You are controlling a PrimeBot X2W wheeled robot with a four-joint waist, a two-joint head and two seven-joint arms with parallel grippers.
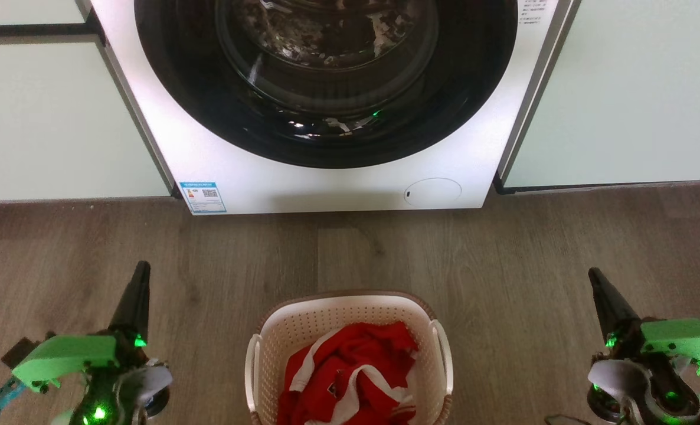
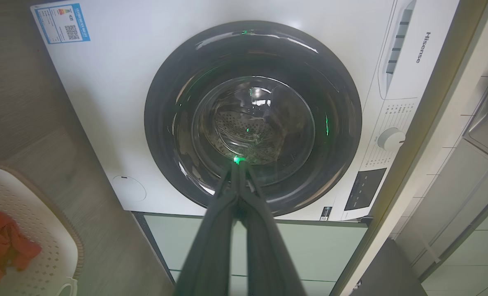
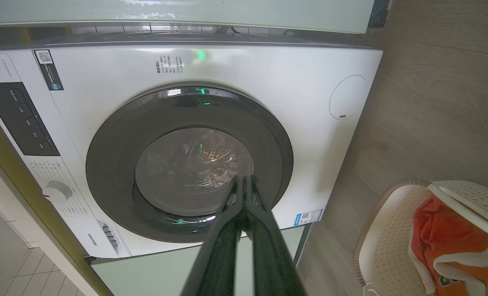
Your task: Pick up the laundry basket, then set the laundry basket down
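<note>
Perforated cream laundry basket (image 1: pixel 326 321), brown rim (red garment (image 1: pixel 356 372) inside), left gripper (image 1: pixel 142 269) and right gripper (image 1: pixel 594 275) closed, empty

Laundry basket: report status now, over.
Left gripper shut, right gripper shut, both empty. Laundry basket on floor between them, untouched, red garment inside. Nothing in the way.

A home laundry nook: a front-loading washing machine (image 1: pixel 338 106) built between pale cabinets (image 1: pixel 633 88) on wood-look flooring (image 1: pixel 350 254).
</note>
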